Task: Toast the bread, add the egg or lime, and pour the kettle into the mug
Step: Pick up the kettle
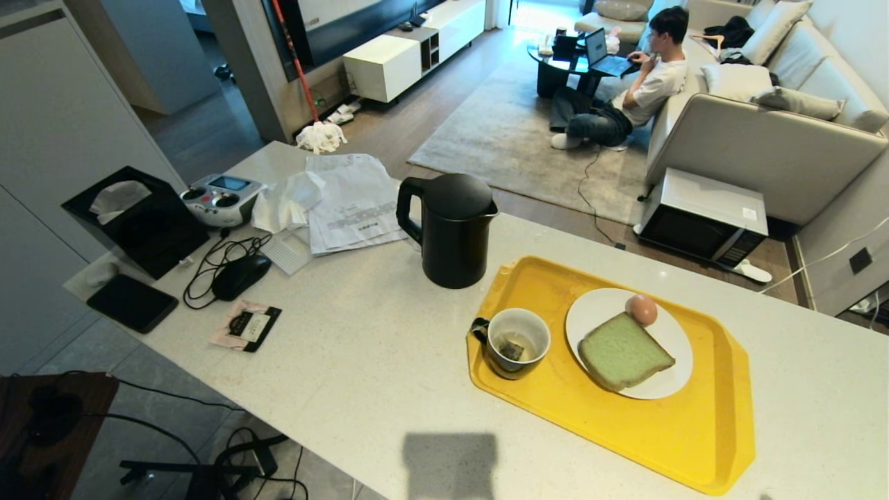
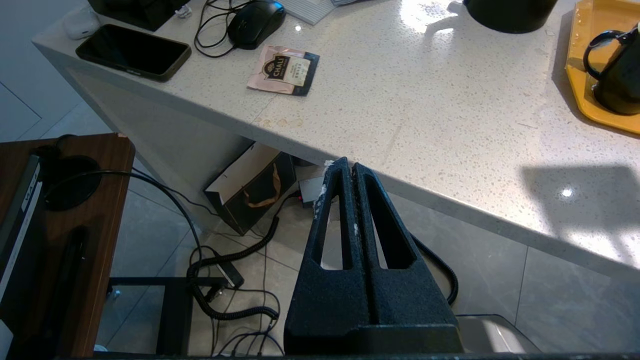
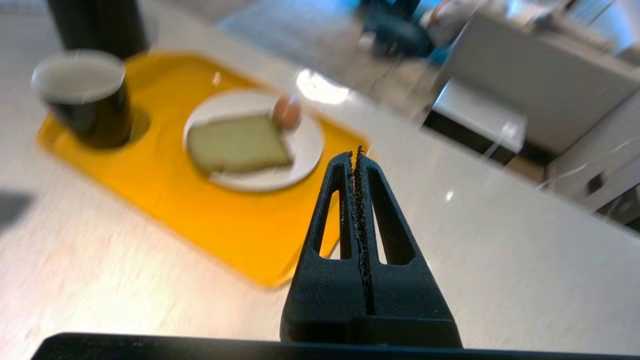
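While the left gripper (image 2: 350, 167) hangs closed below the counter (image 2: 450, 125) edge, the right gripper (image 3: 356, 152) hovers closed beside the tray (image 3: 225, 225).

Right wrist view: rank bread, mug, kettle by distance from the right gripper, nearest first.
From the right gripper, shut, over the counter:
1. bread, on the white plate, closest.
2. mug, on the tray's far end.
3. kettle, off the tray, behind the mug.
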Available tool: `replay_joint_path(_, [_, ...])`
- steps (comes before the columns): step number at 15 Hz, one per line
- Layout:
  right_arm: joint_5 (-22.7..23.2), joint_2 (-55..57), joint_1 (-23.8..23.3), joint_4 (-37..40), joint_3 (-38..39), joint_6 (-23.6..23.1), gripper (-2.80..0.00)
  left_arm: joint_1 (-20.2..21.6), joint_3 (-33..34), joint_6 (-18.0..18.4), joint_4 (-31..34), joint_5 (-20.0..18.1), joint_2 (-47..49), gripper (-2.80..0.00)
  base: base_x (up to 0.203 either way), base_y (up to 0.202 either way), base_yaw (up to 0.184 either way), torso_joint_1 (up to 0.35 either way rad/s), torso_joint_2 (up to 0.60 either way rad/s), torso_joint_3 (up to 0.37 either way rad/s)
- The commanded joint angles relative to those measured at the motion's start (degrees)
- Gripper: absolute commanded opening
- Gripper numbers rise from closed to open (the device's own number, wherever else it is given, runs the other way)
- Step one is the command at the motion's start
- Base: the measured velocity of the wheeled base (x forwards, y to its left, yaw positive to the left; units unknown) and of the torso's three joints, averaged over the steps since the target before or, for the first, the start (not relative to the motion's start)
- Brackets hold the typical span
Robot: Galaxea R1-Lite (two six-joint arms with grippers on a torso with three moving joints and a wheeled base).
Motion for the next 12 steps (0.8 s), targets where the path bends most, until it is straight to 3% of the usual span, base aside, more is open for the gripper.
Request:
replay_joint_path(1, [3.1, 0.2, 0.0, 6.8, 0.3, 0.3, -2.8, 0.0, 0.0, 0.0, 0.0, 0.0, 0.0, -2.8, 0.0, 0.0, 0.0, 0.0, 0.0, 0.0])
replay_joint_path(4, [4.3, 0.2, 0.0, 10.1, 0.3, 1.1, -2.8, 0.0, 0.0, 0.0, 0.0, 0.0, 0.0, -2.8, 0.0, 0.0, 0.0, 0.0, 0.0, 0.0])
replay_joint_path(7, [3.7, 0.2, 0.0, 10.0, 0.3, 7.9, -2.8, 0.0, 0.0, 0.0, 0.0, 0.0, 0.0, -2.8, 0.0, 0.0, 0.0, 0.0, 0.0, 0.0])
replay_joint_path(12, [3.3, 0.2, 0.0, 9.9, 0.3, 8.1, -2.8, 0.0, 0.0, 0.0, 0.0, 0.0, 0.0, -2.8, 0.0, 0.0, 0.0, 0.0, 0.0, 0.0])
